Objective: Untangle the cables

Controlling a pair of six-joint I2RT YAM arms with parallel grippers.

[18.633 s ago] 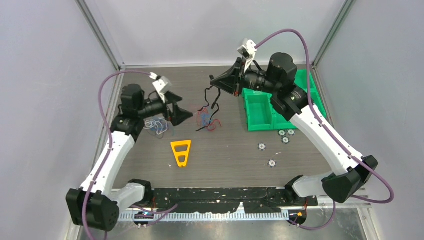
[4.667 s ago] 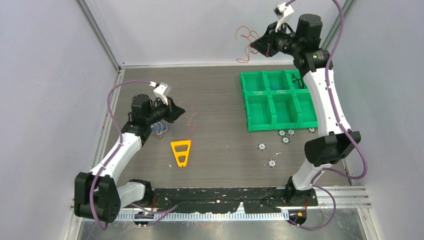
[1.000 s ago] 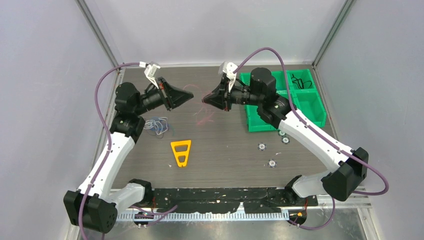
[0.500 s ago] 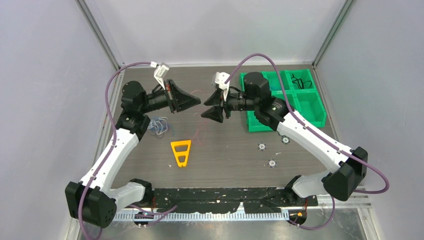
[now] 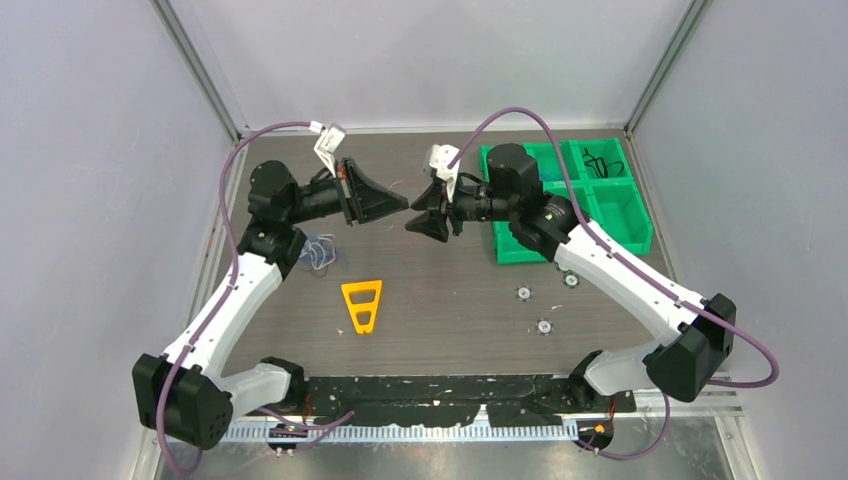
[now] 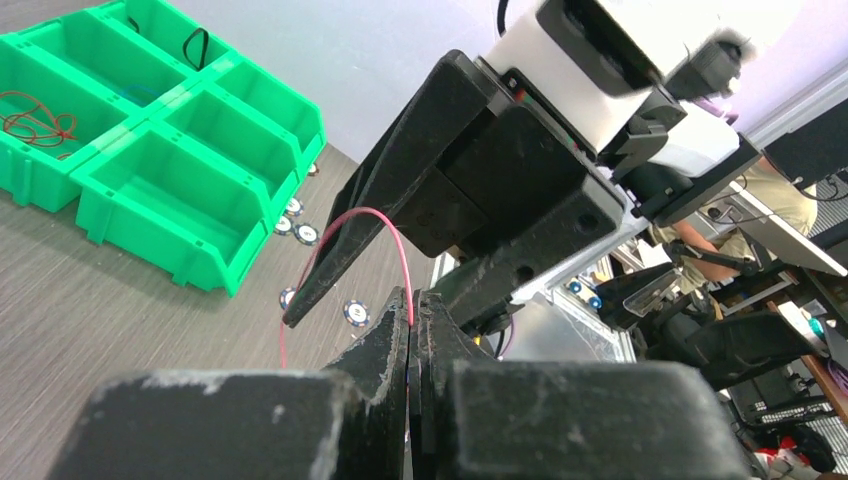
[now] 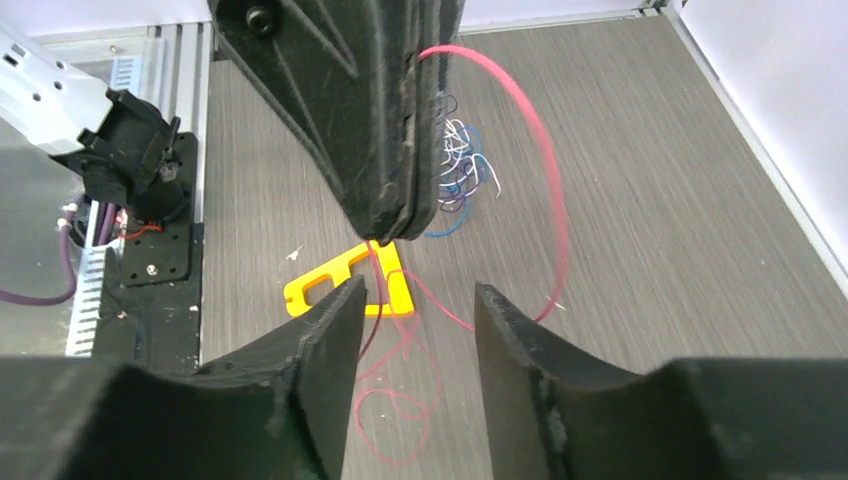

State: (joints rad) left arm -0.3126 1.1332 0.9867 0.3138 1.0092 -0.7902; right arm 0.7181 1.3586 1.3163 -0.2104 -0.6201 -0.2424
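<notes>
Hovering over table (image 5: 450, 300) centre: left end effector (image 6: 410, 298) clenched on red cable (image 6: 375, 210), right end effector (image 7: 418, 292) released.

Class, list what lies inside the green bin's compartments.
A black cable lies in one far compartment of the bin, a red cable in another. From above, the right arm covers the left compartments, so their contents are partly unseen.
</notes>
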